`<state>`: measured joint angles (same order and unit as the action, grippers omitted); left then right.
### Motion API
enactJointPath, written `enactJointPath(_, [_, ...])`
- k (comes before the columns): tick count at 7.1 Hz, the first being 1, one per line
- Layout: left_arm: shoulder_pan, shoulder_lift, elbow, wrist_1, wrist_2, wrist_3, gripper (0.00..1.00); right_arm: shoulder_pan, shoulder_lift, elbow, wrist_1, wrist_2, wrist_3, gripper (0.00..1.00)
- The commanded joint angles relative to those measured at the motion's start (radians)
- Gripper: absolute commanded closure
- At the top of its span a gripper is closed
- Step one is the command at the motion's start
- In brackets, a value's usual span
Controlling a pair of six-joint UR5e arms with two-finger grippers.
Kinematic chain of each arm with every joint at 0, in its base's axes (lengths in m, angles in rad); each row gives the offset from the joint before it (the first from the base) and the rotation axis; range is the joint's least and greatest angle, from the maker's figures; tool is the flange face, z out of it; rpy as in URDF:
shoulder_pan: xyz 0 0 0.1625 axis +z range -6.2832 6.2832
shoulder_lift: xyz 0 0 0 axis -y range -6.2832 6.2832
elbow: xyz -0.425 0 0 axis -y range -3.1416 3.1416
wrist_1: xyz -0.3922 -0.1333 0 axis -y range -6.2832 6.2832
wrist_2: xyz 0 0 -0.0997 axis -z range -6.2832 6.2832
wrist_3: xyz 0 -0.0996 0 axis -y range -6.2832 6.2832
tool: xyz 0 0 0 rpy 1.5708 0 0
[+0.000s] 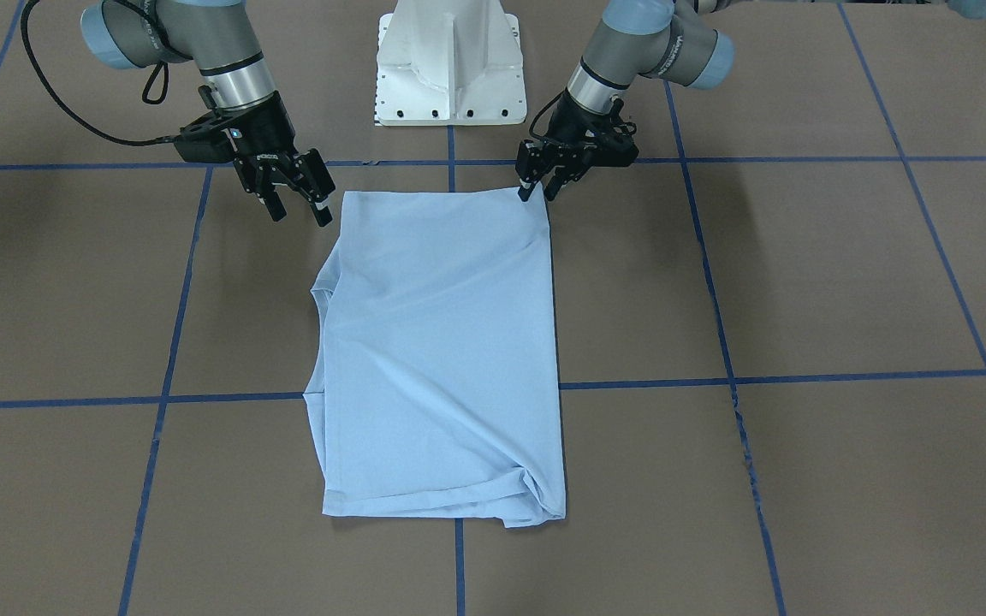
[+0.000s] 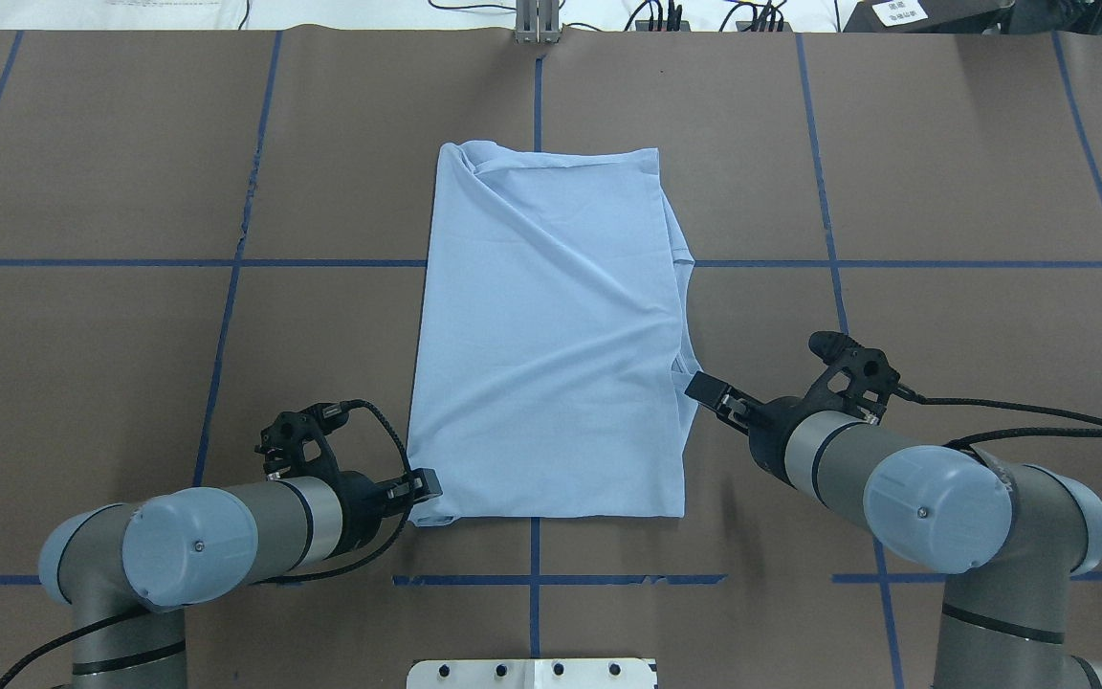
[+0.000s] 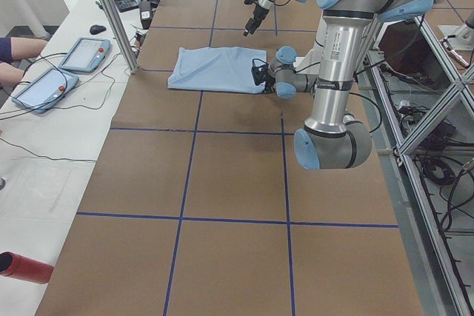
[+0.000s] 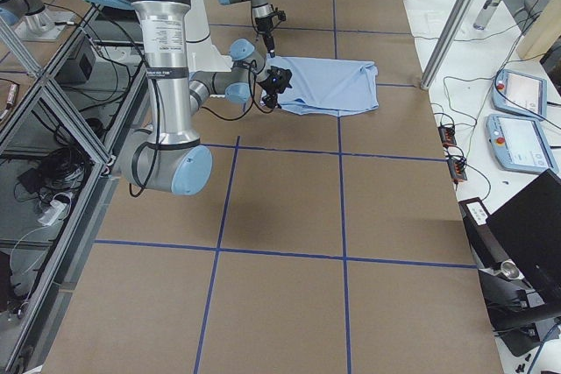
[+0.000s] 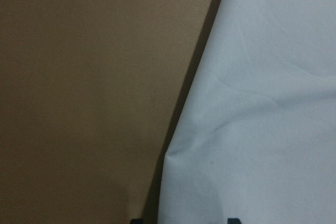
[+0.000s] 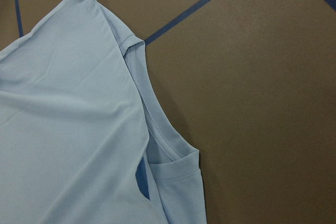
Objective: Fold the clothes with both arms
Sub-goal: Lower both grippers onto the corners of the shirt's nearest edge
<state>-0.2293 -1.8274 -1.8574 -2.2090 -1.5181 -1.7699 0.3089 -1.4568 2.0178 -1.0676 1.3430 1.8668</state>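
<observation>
Shirt, pale blue, flat on the table straight out from the white base. It is folded into a long rectangle with one short end toward the base and the other away from it. There are a few diagonal creases, and the far corner is bunched.

The left gripper is at the base-side corner of the shirt with its tips down at the cloth edge. The wrist view shows the tips apart and flat cloth between them, so it is partly open with no grip made that I can see. The right gripper is just beside the other base-side corner, clear of the cloth, with fingers spread wide and nothing in them.

Handling, as a judgement: the fabric is light, thin and limp. It will sag and slide rather than hold its shape, and the stacked layers can peel apart. On the right gripper's side the loose inner layers poke out, so a pinch there must catch every layer. The best hold is probably the two base-side corners, one per gripper, pinched low and through the whole stack. Lifting both evenly should carry that end over toward the far end.
</observation>
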Motion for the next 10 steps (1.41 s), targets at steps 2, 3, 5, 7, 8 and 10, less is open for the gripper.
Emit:
enactJointPath(2, [0.013,-0.007,0.007,0.000,-0.001,0.001,0.45,-0.001,0.000,-0.001,0.000,-0.001,0.002,0.02])
enactJointPath(3, [0.016,-0.012,0.014,0.000,-0.002,0.001,0.46,-0.001,0.000,-0.001,0.000,-0.001,0.000,0.02])
enactJointPath(5, [0.021,-0.012,0.012,0.000,-0.001,0.001,0.52,-0.001,0.001,-0.002,0.000,-0.001,0.002,0.02])
enactJointPath(7, [0.021,-0.018,0.006,0.000,-0.002,0.003,1.00,-0.007,0.001,-0.004,0.000,-0.001,0.003,0.02])
enactJointPath(8, [0.019,-0.018,0.001,0.000,-0.002,0.001,1.00,-0.013,0.019,-0.007,-0.003,-0.001,0.065,0.09])
enactJointPath(10, [0.021,-0.020,-0.002,0.000,-0.002,0.003,1.00,-0.048,0.126,-0.004,-0.183,-0.030,0.185,0.26])
